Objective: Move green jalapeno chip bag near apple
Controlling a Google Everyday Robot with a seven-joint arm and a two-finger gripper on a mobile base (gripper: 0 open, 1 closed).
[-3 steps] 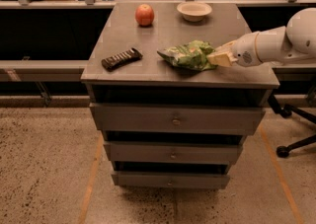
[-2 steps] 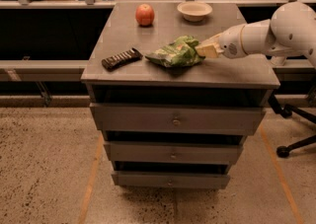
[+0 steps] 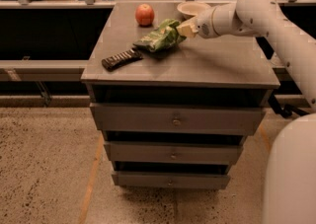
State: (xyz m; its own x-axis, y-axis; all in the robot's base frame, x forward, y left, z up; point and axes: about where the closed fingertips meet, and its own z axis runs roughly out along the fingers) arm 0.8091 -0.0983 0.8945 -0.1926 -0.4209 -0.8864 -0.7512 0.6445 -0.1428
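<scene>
Hand pinches the right edge of the green jalapeno chip bag. Over the last second I have carried it back-left over the surface. It is now near the apple, not touching. I judge release is close.

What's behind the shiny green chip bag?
A round red apple sits behind the crumpled shiny green chip bag, apart from it. The gripper, holding the bag's right end, covers part of a shallow white bowl farther back.
</scene>
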